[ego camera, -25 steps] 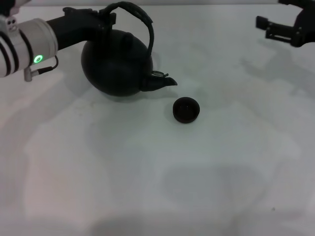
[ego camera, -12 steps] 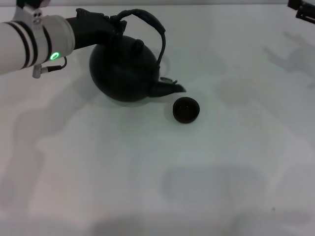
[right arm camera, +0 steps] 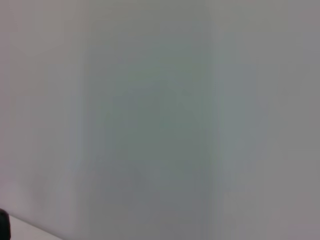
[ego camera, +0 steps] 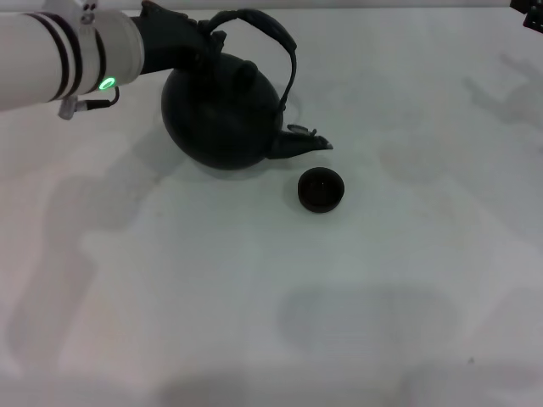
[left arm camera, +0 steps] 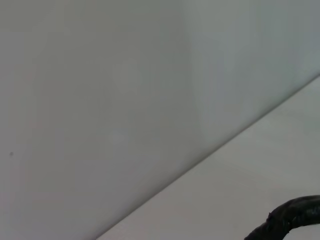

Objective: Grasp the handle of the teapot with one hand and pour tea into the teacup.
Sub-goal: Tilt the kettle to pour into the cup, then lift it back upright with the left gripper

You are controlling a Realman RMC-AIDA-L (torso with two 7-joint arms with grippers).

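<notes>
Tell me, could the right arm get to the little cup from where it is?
Probably yes: the teacup sits in the open, with only the teapot's spout to its left. The right gripper is barely visible at the far corner.

Soft, even overhead light falls on a pale matte white tabletop (ego camera: pixel 254 297) in the head view, bright without harsh glare. Broad, faint grey shadows with blurred edges spread across the surface at left, at far right and low in the middle. The large round matte black teapot (ego camera: pixel 222 114) reads almost as a silhouette, little surface detail surviving, and the tiny dark round teacup (ego camera: pixel 321 189) likewise. A green indicator light (ego camera: pixel 108 83) glows on the white arm. Both wrist views show dim, flat grey-white planes, soft and nearly featureless.
</notes>
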